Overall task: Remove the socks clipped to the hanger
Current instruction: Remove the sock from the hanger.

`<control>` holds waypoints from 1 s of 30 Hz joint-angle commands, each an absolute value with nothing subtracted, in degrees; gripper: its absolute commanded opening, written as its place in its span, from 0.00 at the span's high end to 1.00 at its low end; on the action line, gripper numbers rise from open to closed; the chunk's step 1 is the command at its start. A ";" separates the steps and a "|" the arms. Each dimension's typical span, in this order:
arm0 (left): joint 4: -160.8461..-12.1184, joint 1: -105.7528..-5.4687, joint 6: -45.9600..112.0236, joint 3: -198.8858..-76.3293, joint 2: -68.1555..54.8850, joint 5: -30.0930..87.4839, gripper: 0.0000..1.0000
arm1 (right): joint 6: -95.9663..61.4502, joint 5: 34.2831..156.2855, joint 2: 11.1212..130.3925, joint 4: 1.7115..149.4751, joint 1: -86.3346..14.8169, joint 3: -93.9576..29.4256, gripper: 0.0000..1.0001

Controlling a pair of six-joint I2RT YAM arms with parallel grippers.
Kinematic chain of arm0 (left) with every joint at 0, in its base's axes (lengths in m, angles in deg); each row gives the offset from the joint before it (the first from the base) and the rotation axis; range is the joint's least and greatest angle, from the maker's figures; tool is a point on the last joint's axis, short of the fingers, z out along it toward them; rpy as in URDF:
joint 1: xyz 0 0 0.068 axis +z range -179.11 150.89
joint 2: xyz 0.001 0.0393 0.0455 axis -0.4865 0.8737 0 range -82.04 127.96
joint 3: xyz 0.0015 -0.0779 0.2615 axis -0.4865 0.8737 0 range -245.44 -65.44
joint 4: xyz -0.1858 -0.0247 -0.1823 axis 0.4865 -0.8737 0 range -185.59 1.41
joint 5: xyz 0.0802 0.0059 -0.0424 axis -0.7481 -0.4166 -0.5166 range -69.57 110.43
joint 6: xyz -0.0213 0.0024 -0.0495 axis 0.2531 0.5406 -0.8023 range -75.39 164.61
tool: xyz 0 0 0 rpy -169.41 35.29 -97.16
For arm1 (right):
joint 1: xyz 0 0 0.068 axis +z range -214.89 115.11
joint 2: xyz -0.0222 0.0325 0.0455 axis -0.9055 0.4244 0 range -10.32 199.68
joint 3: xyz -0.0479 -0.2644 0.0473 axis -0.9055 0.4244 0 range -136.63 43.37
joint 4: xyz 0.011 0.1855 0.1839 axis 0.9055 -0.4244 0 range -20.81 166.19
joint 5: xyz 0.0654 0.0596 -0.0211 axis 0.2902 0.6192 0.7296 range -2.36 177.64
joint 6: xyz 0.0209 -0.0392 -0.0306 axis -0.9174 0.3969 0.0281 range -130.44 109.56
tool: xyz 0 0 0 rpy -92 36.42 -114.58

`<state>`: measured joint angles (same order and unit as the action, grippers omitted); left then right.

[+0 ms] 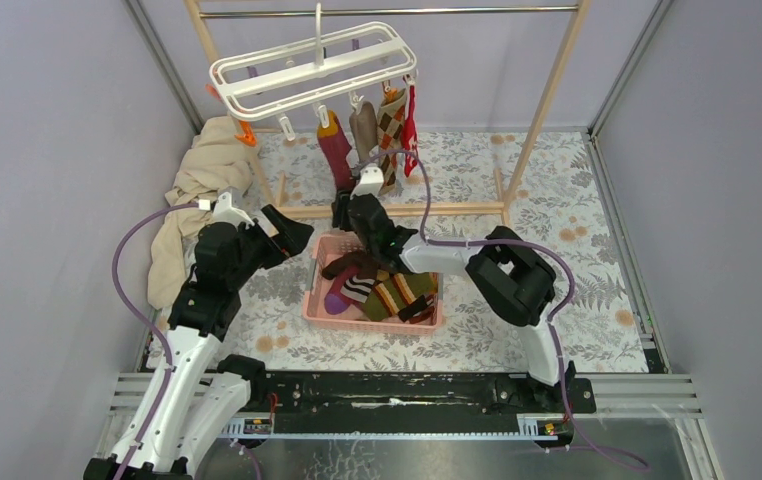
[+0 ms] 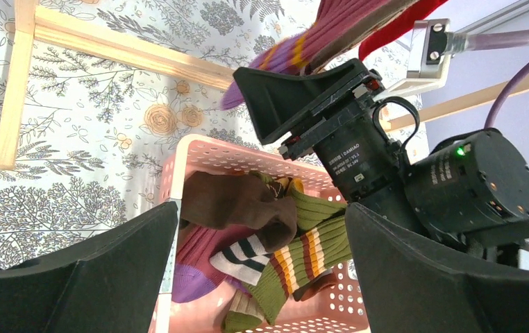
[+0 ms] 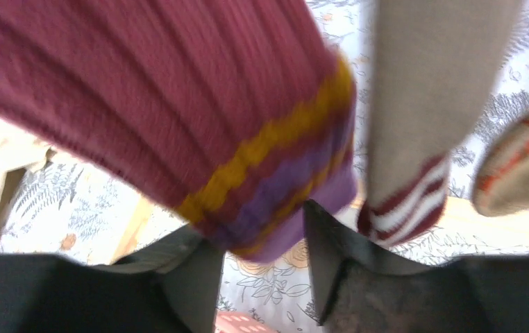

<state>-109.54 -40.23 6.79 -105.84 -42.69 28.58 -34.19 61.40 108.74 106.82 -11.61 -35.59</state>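
Note:
The white hanger point(image 1: 307, 70) hangs from the rail with white clips. Clipped under it are a maroon sock point(image 1: 337, 155), a beige sock point(image 1: 363, 128), an argyle sock point(image 1: 391, 120) and a red sock point(image 1: 410, 115). My right gripper point(image 1: 349, 205) reaches up under the maroon sock point(image 3: 144, 90). Its jaws point(image 3: 265, 257) are open, one on each side of that sock's purple cuff. The beige sock point(image 3: 414, 104) hangs just to the right. My left gripper point(image 2: 262, 263) is wide open and empty above the pink basket point(image 2: 178, 159), which holds several loose socks point(image 1: 382, 290).
A wooden rack with a post point(image 1: 547, 95) and a floor bar point(image 1: 437, 210) carries the hanger. A beige cloth point(image 1: 197, 190) is heaped at the left, beside the left arm. The pink basket point(image 1: 372, 320) sits between both arms on the floral table cover.

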 commanded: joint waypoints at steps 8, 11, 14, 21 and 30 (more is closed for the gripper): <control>-108.45 -39.61 7.67 -107.18 -42.59 32.26 0.02 | -28.60 63.57 97.99 112.94 -13.47 -29.07 0.87; -108.57 -39.61 7.94 -107.59 -42.57 33.43 0.02 | -27.43 62.96 94.42 111.06 -13.43 -27.21 0.92; -108.62 -39.66 8.13 -107.88 -42.44 34.65 0.02 | -26.38 62.89 90.59 109.98 -13.47 -24.83 0.95; -108.93 -39.65 7.44 -109.61 -42.56 37.89 0.02 | -25.35 65.17 80.96 104.87 -13.29 -20.84 0.96; -109.46 -39.66 5.14 -115.26 -43.41 40.80 0.01 | -23.05 65.49 67.49 94.82 -12.53 -15.63 0.97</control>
<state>-110.08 -40.20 6.55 -111.44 -42.56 37.78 -25.14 65.23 74.03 98.80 -13.29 -16.97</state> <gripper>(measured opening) 0.986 0.095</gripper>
